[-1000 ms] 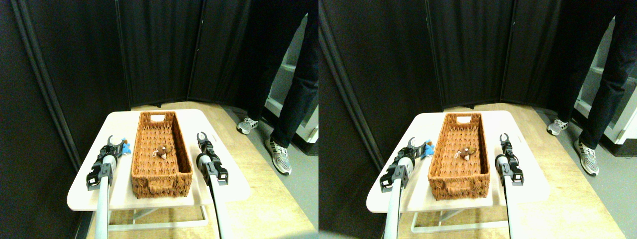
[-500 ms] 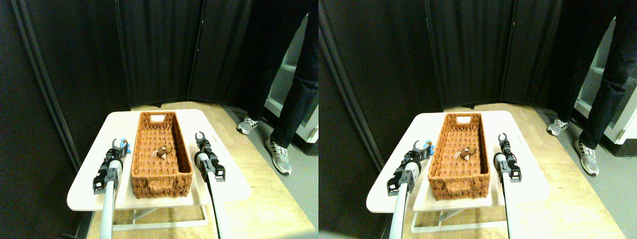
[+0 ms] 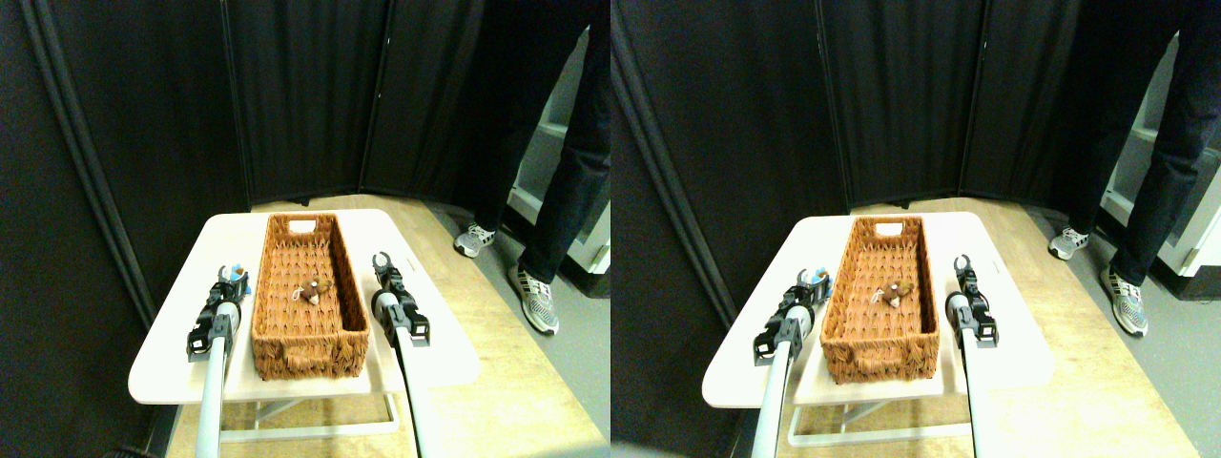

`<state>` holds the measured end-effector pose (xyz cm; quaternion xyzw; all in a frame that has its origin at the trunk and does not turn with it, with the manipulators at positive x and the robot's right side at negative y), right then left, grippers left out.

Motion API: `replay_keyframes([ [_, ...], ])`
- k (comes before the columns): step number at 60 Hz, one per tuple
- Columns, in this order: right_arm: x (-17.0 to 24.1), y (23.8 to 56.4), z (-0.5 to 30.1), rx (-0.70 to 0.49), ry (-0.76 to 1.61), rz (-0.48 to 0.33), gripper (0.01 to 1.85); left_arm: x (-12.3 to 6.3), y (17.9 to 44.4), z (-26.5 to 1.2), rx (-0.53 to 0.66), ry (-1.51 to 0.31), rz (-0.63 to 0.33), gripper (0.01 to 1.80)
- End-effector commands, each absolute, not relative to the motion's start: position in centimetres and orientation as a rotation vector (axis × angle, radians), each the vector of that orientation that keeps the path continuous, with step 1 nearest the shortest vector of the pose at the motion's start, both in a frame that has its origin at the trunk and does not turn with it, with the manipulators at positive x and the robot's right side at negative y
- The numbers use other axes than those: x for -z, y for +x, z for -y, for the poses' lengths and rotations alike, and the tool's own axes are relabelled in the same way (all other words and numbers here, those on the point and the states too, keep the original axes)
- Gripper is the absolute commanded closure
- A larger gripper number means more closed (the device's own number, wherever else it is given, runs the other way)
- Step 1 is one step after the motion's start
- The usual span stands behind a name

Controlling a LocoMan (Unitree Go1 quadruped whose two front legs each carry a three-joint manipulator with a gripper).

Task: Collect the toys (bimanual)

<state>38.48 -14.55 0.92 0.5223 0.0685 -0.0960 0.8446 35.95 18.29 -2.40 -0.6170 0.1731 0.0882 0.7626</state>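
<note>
Two toys: one brown toy (image 3: 318,288) in the basket (image 3: 277,334), one blue toy (image 3: 242,281) at the left gripper (image 3: 230,275); right gripper (image 3: 382,260) parted, empty.

I see an orange-brown woven basket (image 3: 310,315) on a cream table (image 3: 420,358), a brown toy (image 3: 318,289) inside, a blue toy (image 3: 241,281) at nine o'clock.

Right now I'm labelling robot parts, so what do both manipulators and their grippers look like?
Each is a slim pale grey-white limb ending in a blocky black housing. The left gripper and right gripper are black, with two curved fingers forming a small claw. A dark cable-like line runs along the right limb; no markings are discernible.
</note>
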Motion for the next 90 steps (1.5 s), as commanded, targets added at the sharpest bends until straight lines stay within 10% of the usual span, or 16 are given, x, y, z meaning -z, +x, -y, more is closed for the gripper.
replay_keyframes([
  [1, -1.3, 38.7, 14.3, 0.189, 1.1, -0.124, 1.85, 2.1, 36.6, -18.1, -0.151, -1.316, -0.398, 1.38],
  [63, -1.4, 37.8, 13.3, 0.16, 1.15, -0.12, 1.85, 6.9, 38.4, -18.1, -0.279, -1.316, -0.444, 1.2],
  [75, -1.5, 37.6, 13.3, 0.16, 1.153, -0.11, 1.85, 7.0, 38.5, -17.7, -0.268, -1.346, -0.397, 1.8],
  [90, -1.5, 37.5, 13.5, 0.164, 1.169, -0.097, 1.85, 6.6, 38.2, -17.9, -0.286, -1.328, -0.368, 1.8],
])
